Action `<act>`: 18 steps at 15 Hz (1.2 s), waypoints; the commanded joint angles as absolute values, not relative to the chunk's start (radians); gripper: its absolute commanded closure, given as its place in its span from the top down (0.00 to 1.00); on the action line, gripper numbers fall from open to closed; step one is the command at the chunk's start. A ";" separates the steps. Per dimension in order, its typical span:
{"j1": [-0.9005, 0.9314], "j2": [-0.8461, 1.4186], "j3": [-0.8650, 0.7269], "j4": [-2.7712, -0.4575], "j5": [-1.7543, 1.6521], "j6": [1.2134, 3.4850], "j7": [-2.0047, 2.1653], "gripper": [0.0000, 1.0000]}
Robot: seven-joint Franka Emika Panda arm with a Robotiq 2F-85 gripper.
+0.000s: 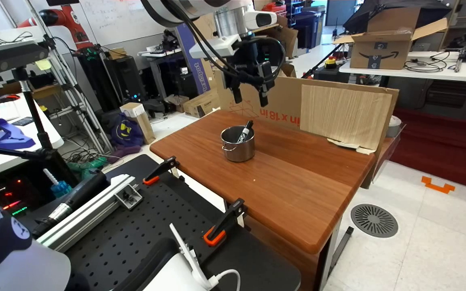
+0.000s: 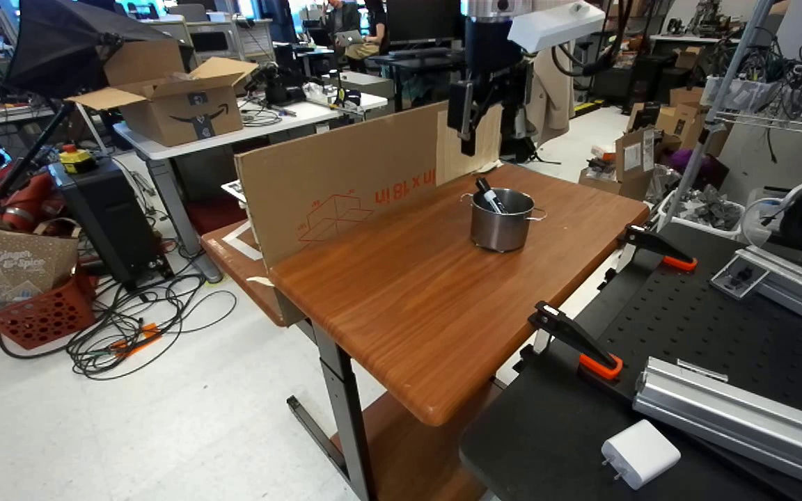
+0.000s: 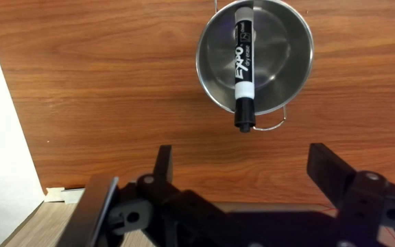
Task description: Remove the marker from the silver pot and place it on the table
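Marker (image 3: 244,63): a dry-erase pen lying aslant in the silver pot (image 1: 239,152), grey end down inside, black cap (image 3: 244,113) up and out past the rim. The rim seems to prop it, leaving the cap the handiest part to take.

Silver pot: upright on the worktop (image 1: 289,190); its wall likely keeps the marker from rolling away.

My claw (image 3: 240,154): fingers (image 3: 327,169) spread wide, holding nothing, hanging higher than the silver pot, off towards the cardboard sheet (image 2: 331,167). In the wrist view the cap points into the gap between them, so I judge the spread suits closing on either side of it.

Wire handle (image 3: 269,128): juts from the silver pot just beside the cap; one of my fingers could catch it.

Cardboard sheet: stands on edge along one long side of the worktop, perhaps as a screen; I should not brush it.

Clamps (image 1: 227,220): two, orange-footed, at the edge of the black perforated board (image 1: 156,214), presumably pinning it; well apart from the silver pot.
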State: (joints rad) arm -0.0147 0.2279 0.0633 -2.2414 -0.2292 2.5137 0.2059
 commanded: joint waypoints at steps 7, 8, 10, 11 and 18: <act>0.006 0.342 0.032 -2.183 -0.185 2.533 0.125 1.00; 0.006 0.352 0.031 -2.176 -0.184 2.533 0.124 1.00; 0.007 0.373 0.030 -2.157 -0.178 2.525 0.118 1.00; 0.007 0.383 0.030 -2.148 -0.173 2.523 0.115 1.00; 0.008 0.435 0.029 -2.093 -0.161 2.511 0.097 0.42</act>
